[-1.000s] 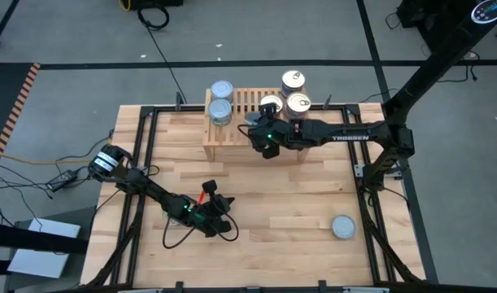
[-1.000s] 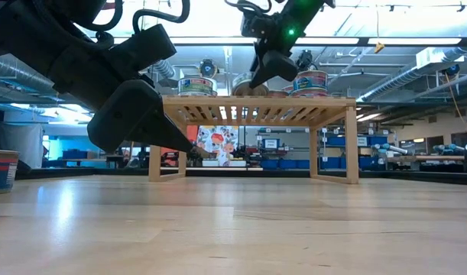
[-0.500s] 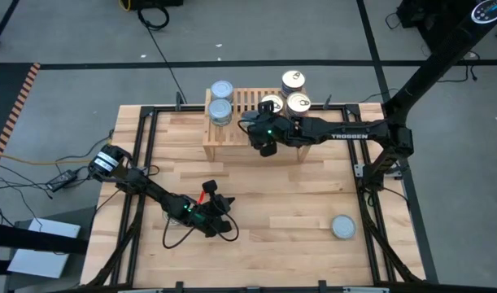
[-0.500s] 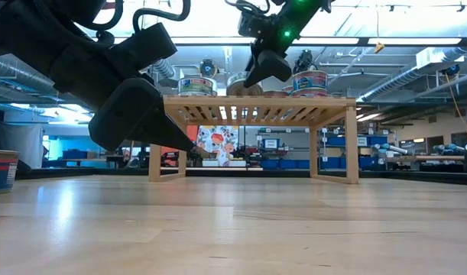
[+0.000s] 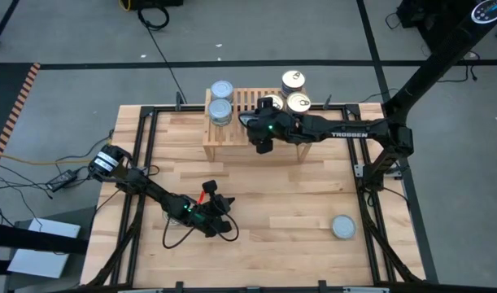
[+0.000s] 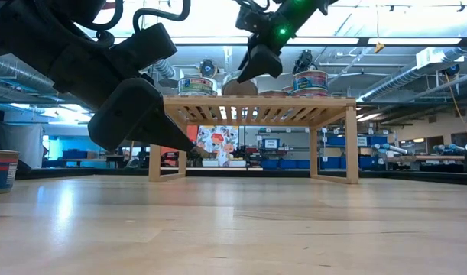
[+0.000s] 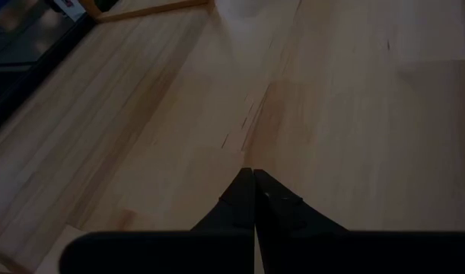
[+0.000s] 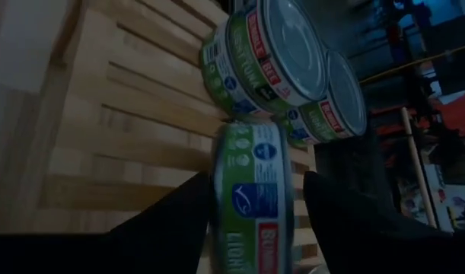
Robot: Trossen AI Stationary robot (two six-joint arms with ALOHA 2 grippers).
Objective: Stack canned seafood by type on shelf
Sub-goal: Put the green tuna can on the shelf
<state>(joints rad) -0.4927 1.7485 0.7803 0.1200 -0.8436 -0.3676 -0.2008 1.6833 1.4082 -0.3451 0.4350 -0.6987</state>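
My right gripper (image 5: 253, 122) reaches over the wooden shelf (image 5: 243, 101) from the table's right. It is open around a green-labelled tin (image 8: 251, 199), which I see edge-on between the fingers. In the low view that tin (image 6: 239, 87) sits tipped on the slats under the gripper (image 6: 245, 74), a round tan face toward the near side. Two silver-lidded tins (image 5: 220, 99) stand on the shelf's left end. Golden-lidded tins (image 5: 298, 92) stand on its right end. My left gripper (image 5: 228, 230) is shut with nothing in it, just above the tabletop near the front. My right gripper has one finger beside each flat face of the tin. A dark strip shows between the tin and one finger (image 8: 346, 221). Whether the other finger (image 8: 175, 224) touches the tin, I cannot tell.
One silver-lidded tin (image 5: 343, 227) lies alone on the plank tabletop at the near right. The middle slats of the shelf (image 8: 125, 122) have the tipped tin on them. A red piece is fixed to my left arm at the wrist. Black frame rails (image 5: 142, 163) run along the table's sides.
My right gripper has turned at the wrist, and its fingers have swung toward the table's left and far edge over the shelf. In the high view it now covers part of a golden-lidded tin that showed before. In the low view the tin under it now shows a rounded tan face.
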